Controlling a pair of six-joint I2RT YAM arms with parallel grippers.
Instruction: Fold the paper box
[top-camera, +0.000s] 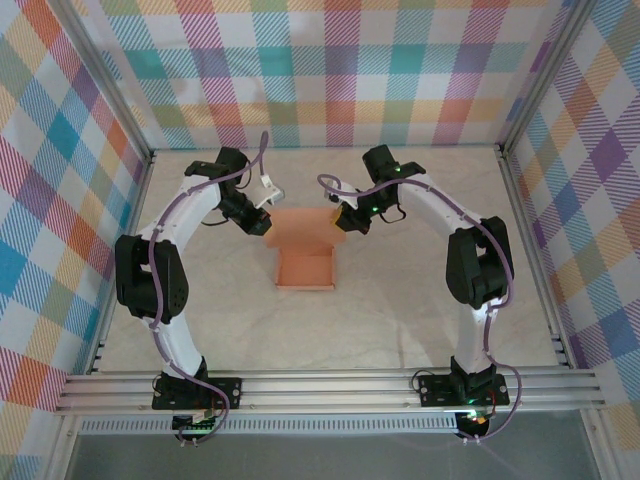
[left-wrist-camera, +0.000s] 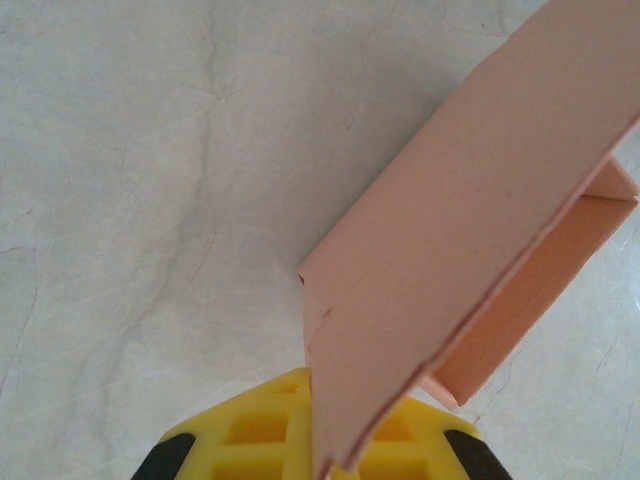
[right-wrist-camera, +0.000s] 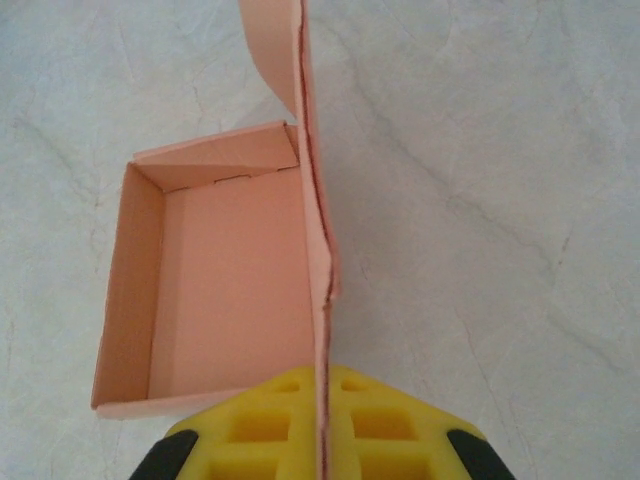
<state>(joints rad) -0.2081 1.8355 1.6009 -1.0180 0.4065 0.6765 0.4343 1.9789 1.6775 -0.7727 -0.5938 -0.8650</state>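
The paper box (top-camera: 305, 268) is salmon-orange card in the middle of the table, its tray open upward and its lid panel (top-camera: 300, 226) raised at the far side. My left gripper (top-camera: 261, 221) is shut on the lid's left flap; in the left wrist view the yellow fingers (left-wrist-camera: 262, 425) pinch the card (left-wrist-camera: 450, 230) at the left gripper (left-wrist-camera: 335, 425). My right gripper (top-camera: 341, 217) is shut on the lid's right flap. The right wrist view has the card edge (right-wrist-camera: 318, 210) clamped in the right gripper (right-wrist-camera: 325, 410), with the open tray (right-wrist-camera: 225, 280) to its left.
The tabletop (top-camera: 400, 320) is pale marbled, bounded by aluminium rails (top-camera: 330, 385) at the near edge and plaid walls (top-camera: 330, 70) at the back and sides. Both arms curve inward from their bases toward the box.
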